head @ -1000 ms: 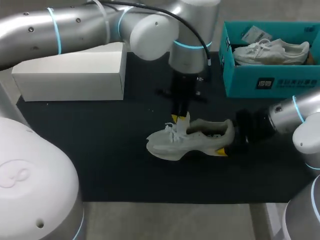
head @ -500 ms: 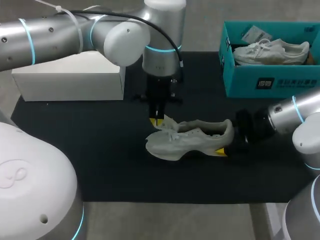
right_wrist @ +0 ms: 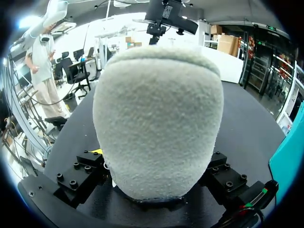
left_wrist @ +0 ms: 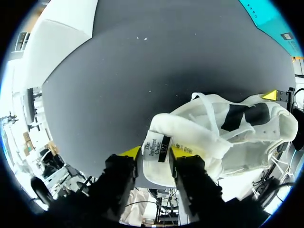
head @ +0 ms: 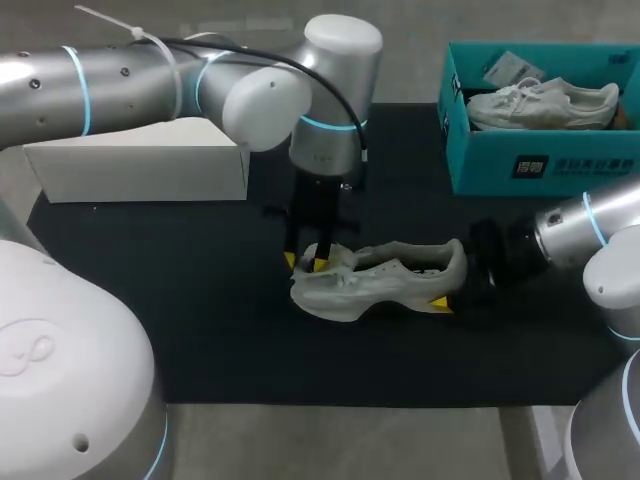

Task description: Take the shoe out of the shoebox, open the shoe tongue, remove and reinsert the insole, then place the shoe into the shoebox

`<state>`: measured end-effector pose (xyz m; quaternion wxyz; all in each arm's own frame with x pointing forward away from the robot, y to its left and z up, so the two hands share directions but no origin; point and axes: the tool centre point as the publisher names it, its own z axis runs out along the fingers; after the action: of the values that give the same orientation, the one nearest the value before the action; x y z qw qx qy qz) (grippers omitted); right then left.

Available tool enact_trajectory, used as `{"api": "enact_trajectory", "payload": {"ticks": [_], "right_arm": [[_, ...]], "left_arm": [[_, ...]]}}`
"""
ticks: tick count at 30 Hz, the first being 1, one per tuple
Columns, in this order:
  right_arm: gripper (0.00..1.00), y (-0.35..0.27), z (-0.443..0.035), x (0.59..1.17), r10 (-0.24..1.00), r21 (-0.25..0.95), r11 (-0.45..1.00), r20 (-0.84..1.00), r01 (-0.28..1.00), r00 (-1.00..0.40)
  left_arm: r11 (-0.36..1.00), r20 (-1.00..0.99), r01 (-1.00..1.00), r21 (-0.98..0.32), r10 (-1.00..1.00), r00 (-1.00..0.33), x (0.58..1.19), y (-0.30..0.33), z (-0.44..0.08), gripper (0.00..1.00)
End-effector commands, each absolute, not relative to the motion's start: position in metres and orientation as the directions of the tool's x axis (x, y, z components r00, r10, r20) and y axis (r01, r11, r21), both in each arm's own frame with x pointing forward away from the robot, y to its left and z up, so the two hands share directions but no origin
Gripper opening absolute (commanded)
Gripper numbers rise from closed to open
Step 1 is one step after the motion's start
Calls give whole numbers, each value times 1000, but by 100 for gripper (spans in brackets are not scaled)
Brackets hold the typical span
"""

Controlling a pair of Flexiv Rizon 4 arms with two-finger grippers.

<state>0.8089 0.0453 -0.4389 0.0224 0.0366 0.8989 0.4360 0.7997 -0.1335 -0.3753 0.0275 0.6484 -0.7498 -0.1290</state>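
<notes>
Black mat (head: 200,330) carries the shoe (head: 385,285), long axis spanning the two arms; left gripper (head: 305,262) at the toe end pinches the shoe tongue (left_wrist: 159,142), right gripper (head: 450,290) clamps the heel

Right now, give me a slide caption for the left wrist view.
Left gripper pinches the tongue of the shoe on the black mat.
</notes>
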Motion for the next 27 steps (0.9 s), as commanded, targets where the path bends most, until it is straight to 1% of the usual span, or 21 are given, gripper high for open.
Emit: {"api": "enact_trajectory", "payload": {"ticks": [1,3,4,6,7,8,9,10,12,13,14,17,23,27], "right_arm": [[0,45,-443,808,87,783,620,-10,47,-996],[0,45,-443,808,87,783,620,-10,47,-996],[0,45,-443,808,87,783,620,-10,47,-996],[0,45,-443,808,87,783,620,-10,47,-996],[0,45,-443,808,87,783,620,-10,47,-996],[0,45,-443,808,87,783,620,-10,47,-996],[0,45,-443,808,87,783,620,-10,47,-996],[0,45,-443,808,87,783,620,-10,47,-996],[0,45,-443,808,87,783,620,-10,47,-996],[0,45,-443,808,87,783,620,-10,47,-996],[0,45,-443,808,87,783,620,-10,47,-996],[0,45,-443,808,87,783,620,-10,47,-996],[0,45,-443,808,87,783,620,-10,47,-996],[0,45,-443,808,87,783,620,-10,47,-996]], "left_arm": [[189,-104,-959,211,-971,-215,798,-134,-363,100],[278,-73,-942,189,-953,-295,798,-136,-353,100],[342,-57,-923,174,-933,-357,798,-137,-347,100],[492,3,-857,150,-867,-498,798,-139,-336,100],[599,29,-790,130,-798,-601,797,-141,-330,100],[702,66,-701,124,-711,-700,796,-141,-324,100],[774,67,-628,80,-632,-772,796,-141,-318,100],[871,76,-486,73,-491,-868,795,-141,-315,100],[964,34,-266,13,-267,-963,791,-140,-309,100],[995,49,-100,-2,-100,-994,789,-137,-307,100],[1000,50,12,-21,13,-999,789,-135,-305,100],[992,40,102,-69,105,-994,787,-132,-294,100],[950,28,290,-116,295,-955,792,-144,-274,100],[902,-55,414,-122,410,-910,794,-150,-268,100]]}}
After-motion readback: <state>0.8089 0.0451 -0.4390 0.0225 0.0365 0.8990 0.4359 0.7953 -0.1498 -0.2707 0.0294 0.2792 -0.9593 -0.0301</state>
